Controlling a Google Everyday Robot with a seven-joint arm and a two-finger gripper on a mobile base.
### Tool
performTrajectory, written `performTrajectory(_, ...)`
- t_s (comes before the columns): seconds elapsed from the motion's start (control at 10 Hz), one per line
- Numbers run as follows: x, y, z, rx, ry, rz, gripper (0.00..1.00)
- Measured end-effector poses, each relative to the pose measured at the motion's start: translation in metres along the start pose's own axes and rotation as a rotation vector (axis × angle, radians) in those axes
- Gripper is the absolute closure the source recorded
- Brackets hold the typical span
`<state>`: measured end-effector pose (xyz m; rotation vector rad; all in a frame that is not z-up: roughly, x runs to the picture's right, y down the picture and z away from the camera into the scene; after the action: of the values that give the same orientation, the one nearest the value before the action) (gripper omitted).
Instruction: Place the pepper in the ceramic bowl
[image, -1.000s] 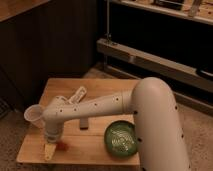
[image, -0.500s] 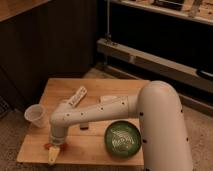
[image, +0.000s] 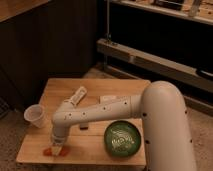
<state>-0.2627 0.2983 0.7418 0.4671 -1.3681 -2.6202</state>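
Note:
The pepper, a small slim red-orange piece, lies on the wooden table near its front left edge. My gripper points down at the pepper, its pale fingertips right at the pepper's middle. The ceramic bowl, round and dark green with a pale pattern inside, sits on the table's front right, well to the right of the gripper. My white arm stretches from the right across the table above the bowl.
A small translucent white plastic cup stands at the table's left edge. A white elongated object lies in the table's middle, behind the arm. Dark cabinets and a low shelf stand behind the table.
The arm has barely moved, while the gripper is closing near the table's front edge onto the pepper. The cup and the bowl have not moved.

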Motion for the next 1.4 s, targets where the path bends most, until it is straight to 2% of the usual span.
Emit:
performTrajectory(0.2, -0.004, 0.001, -0.009, -0.003, -0.015, 0.007, 0.97)
performTrajectory(0.5, -0.009, 0.001, -0.01, 0.004, 0.001, 0.004, 0.97)
performTrajectory(1.4, -0.02, 0.004, -0.028, 0.013, 0.001, -0.005, 0.97)
